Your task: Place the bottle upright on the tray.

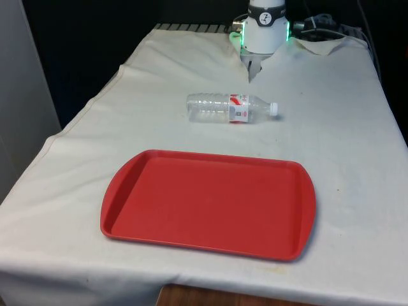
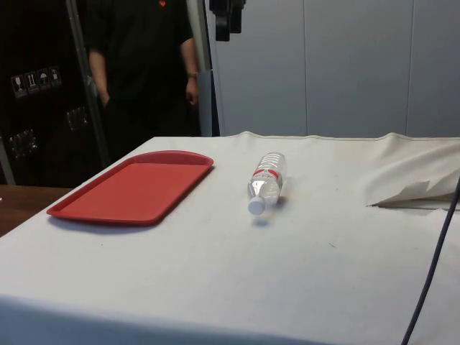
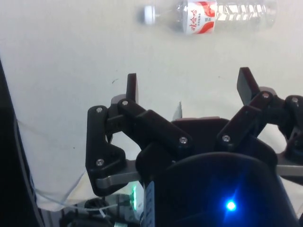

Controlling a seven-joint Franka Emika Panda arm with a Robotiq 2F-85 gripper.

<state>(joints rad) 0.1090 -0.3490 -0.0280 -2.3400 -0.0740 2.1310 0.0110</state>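
Front view – bottle: clear plastic water bottle w/ red-white label and white cap [image 1: 233, 108] lies on its side, upper centre of frame, cap toward frame right, on the white-cloth tabletop [image 1: 344, 146].
Front view – tray: flat red plastic tray [image 1: 209, 203] in lower centre, nothing on it; bottle well apart from its far rim.
Front view – tool: out of frame, only the arm's white base at top centre, not touching bottle.
Side view – bottle: mid-frame, cap pointing to frame bottom; tray at left, a gap of bare cloth between them.
Side view – tool: at top edge, high over the tabletop. Person in dark clothes stands upper left [image 2: 144, 65], behind the tray.
Wrist view – tool: fingers spread wide, nothing between them; bottle at top of frame, beyond the fingertips.
Risk 1: round, light body prob. rolls if one finger touches first – would skid off the grasp line.
Risk 2: thin wall may squash or slip under squeeze.
Risk 3: picked up lying flat, it needs a turn to vertical; narrow base + empty = may tip over on release.
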